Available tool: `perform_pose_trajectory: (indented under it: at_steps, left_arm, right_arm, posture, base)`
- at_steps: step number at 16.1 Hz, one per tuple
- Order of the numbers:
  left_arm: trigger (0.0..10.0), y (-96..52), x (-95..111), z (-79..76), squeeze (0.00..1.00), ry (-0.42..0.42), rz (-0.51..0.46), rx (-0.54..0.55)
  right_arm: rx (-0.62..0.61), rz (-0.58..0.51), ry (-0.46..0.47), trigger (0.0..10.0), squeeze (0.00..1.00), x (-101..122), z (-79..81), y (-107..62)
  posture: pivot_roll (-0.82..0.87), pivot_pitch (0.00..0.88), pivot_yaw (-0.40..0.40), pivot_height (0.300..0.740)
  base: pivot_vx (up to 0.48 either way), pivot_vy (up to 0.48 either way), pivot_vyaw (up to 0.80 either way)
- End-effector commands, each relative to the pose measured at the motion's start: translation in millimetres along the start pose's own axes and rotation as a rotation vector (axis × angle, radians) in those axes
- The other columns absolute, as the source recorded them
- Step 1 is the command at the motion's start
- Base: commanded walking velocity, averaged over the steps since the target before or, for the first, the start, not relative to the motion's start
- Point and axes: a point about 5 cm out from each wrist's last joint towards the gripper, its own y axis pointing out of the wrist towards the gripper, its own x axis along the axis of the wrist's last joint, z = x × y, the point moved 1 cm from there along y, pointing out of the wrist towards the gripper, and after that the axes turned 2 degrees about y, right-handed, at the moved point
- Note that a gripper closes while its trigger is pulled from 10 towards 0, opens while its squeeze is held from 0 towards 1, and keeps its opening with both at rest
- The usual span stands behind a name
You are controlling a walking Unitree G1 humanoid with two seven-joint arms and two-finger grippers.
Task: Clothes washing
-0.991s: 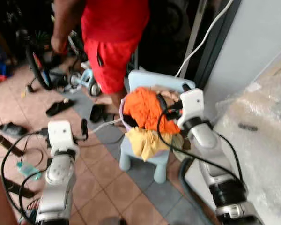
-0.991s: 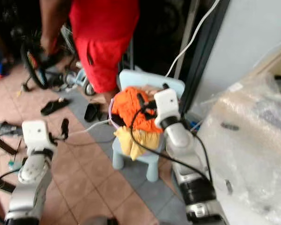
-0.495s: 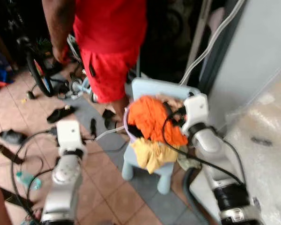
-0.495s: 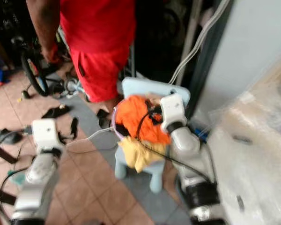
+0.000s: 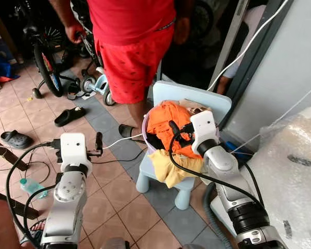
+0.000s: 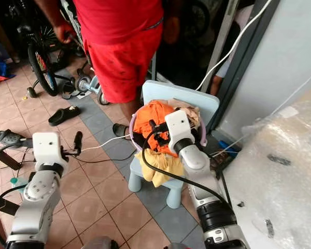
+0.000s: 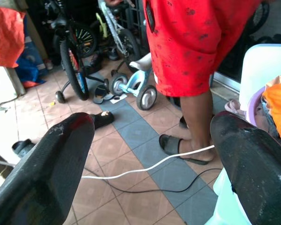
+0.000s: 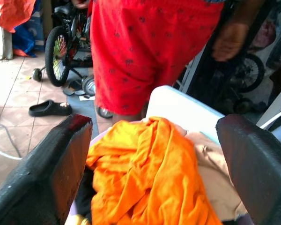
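Above the basket on the blue chair, my right gripper hovers wide open and empty over the orange garment; next, I judge, descend and clamp it.

Looks like the porch or entry area of someone's home: tiled floor, sandals kicked off all over, kids' bicycles parked at the back, a little blue plastic chair piled with laundry, and a person in red shorts.
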Motion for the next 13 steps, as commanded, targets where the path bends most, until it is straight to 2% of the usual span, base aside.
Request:
perform_pose_trajectory:
  at_steps: [1,6,10,13]
  left_arm:
    - [10.0,-2.2,2,2.4,0.00,0.001,-0.001,0.003]
    - [10.0,-4.3,1,-2.6,0.00,0.001,0.008,-0.009]
    - [10.0,-7.7,6,-8.0,0.00,-0.010,-0.018,-0.052]
    - [10.0,-10.3,7,-5.8,0.00,-0.019,-0.019,-0.045]
  right_arm:
    - [0.012,0.003,-0.002,10.0,0.00,3,1.1,2.3]
    - [-0.021,0.044,-0.013,10.0,0.00,-3,-2.5,5.9]
    - [-0.083,0.133,0.069,10.0,0.00,-17,-8.3,6.3]
    - [-0.072,0.159,0.062,10.0,0.00,-22,-6.5,5.3]
  posture:
    - [0.04,0.048,-0.010,0.740]
    - [0.03,0.054,-0.003,0.740]
    - [0.03,0.086,0.004,0.740]
    - [0.04,0.097,-0.003,0.740]
  base:
    - [0.000,0.000,0.00]
    - [0.000,0.000,0.00]
    - [0.000,0.000,0.00]
    - [0.260,0.000,0.00]
